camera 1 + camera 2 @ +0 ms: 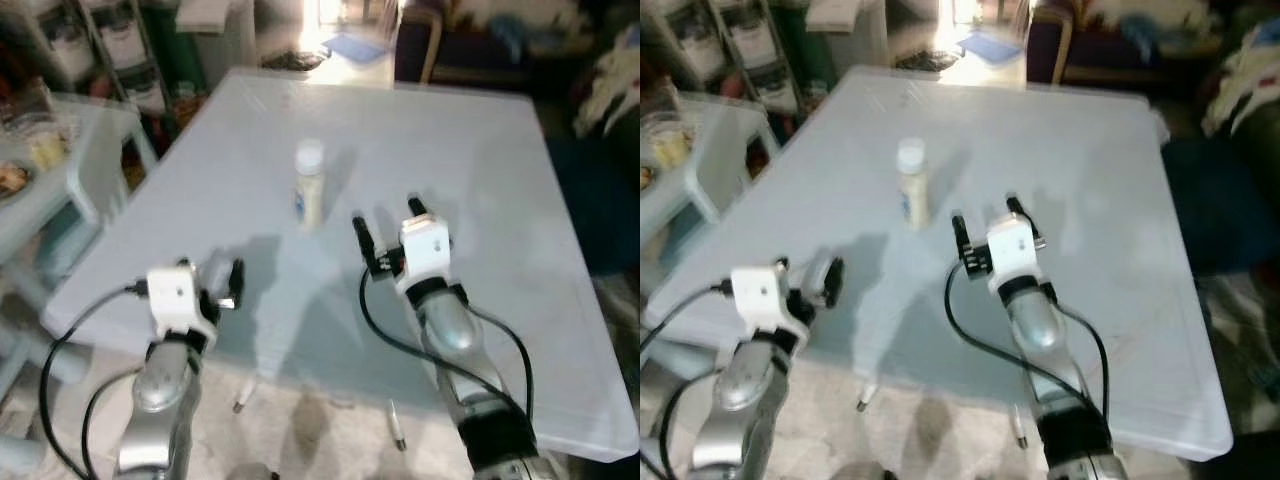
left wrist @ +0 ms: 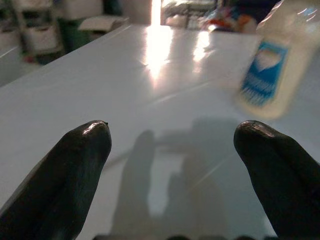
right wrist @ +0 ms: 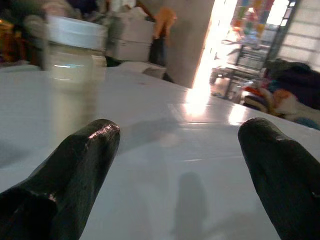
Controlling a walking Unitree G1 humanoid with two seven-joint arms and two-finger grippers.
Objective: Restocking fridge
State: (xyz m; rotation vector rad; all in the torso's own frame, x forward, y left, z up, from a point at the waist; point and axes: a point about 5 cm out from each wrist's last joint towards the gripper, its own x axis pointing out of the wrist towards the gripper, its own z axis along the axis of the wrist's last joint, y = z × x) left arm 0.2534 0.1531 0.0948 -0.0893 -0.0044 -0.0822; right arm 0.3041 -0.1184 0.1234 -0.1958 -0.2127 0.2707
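A bottle with a white cap stands upright near the middle of the table, untouched, as the right gripper hovers just beside it, fingers spread wide; the left gripper, also wide open, waits near the front edge, restocking apparently barely begun

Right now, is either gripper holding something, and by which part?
Nothing is held. Both the left gripper and right gripper are open; the bottle stands free.

Bottle: small, pale cream, white cap, blue label, standing upright near the middle of the pale table.
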